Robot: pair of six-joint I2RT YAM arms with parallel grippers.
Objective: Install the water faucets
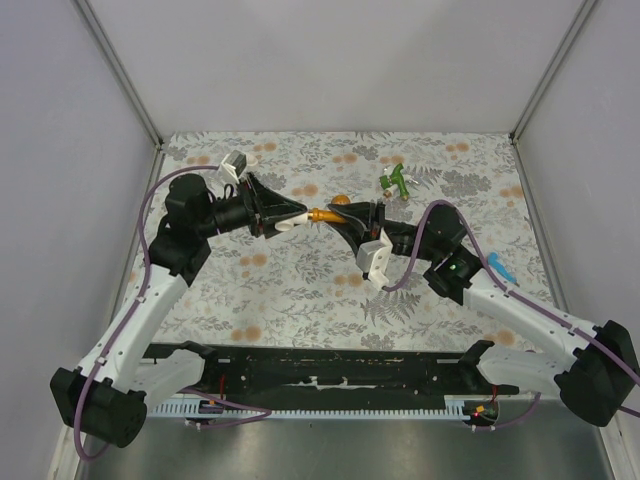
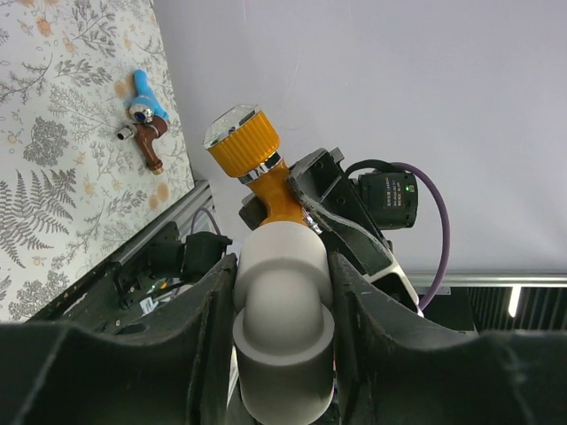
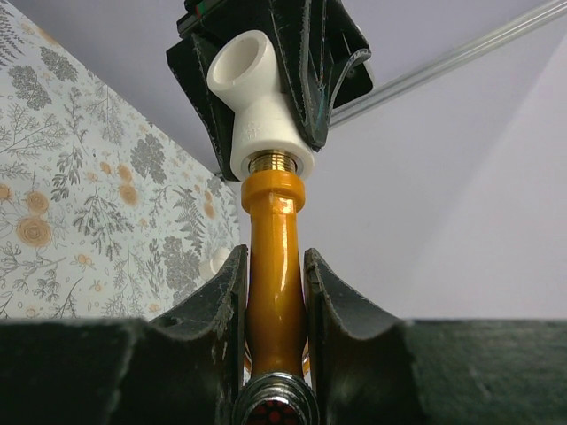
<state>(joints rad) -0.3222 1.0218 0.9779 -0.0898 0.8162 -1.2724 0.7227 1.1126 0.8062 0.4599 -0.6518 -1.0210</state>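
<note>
- Orange plastic faucet (image 3: 273,239), clamped in right pincer (image 3: 275,297), is partly screwed into white elbow fitting (image 3: 257,106) clamped in left pincer (image 2: 283,332).
- Green faucet (image 1: 396,180), blue faucet (image 2: 142,96), dark-red faucet (image 2: 152,146) are left uninstalled on floral bench (image 1: 300,290).

Inscriptions, labels, brands, numbers, signs: none that can be read is recorded in any of the three views.
</note>
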